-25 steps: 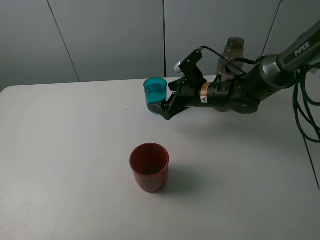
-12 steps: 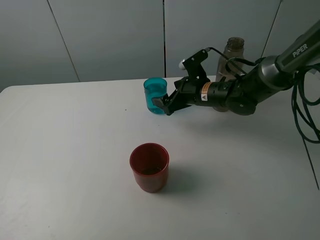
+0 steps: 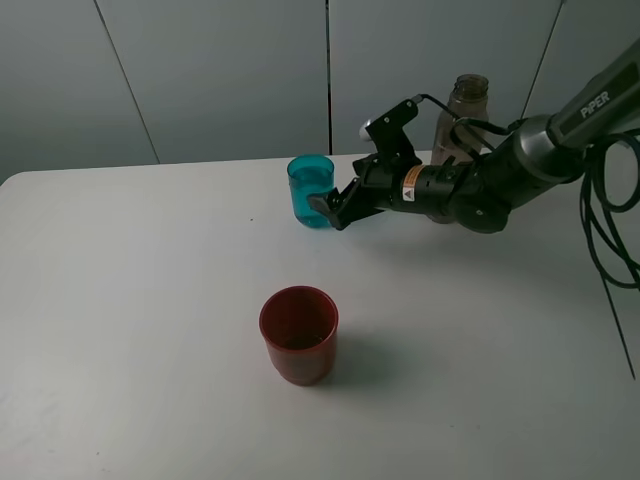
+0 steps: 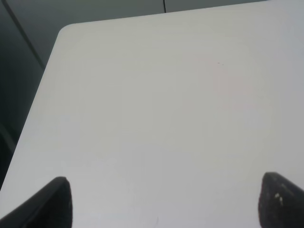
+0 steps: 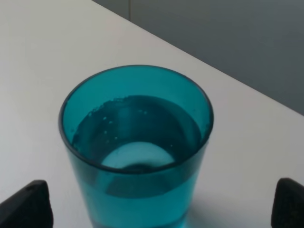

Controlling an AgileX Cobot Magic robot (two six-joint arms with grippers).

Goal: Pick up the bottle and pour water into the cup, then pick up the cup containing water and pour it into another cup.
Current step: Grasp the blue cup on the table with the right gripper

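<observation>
Another cup (image 3: pixel 298 335): dark red tumbler, upright at lower centre of the high view, well apart from both grippers.
Left gripper (image 4: pixel 164 204): fingertips spread wide at the lower corners of its wrist view, with only bare table (image 4: pixel 156 109) between them.
The cup (image 3: pixel 311 190): teal tumbler, upright at upper centre, holding water.
Right gripper (image 3: pixel 325 205): jaws fully spread either side of the cup, gripping nothing.
The bottle (image 3: pixel 462 110): standing at upper right, behind the right arm.
Step in hand: we judge this the approach to grasp the filled cup.
Next move: close squarely on the cup's wall, then lift it level to avoid spilling.
</observation>
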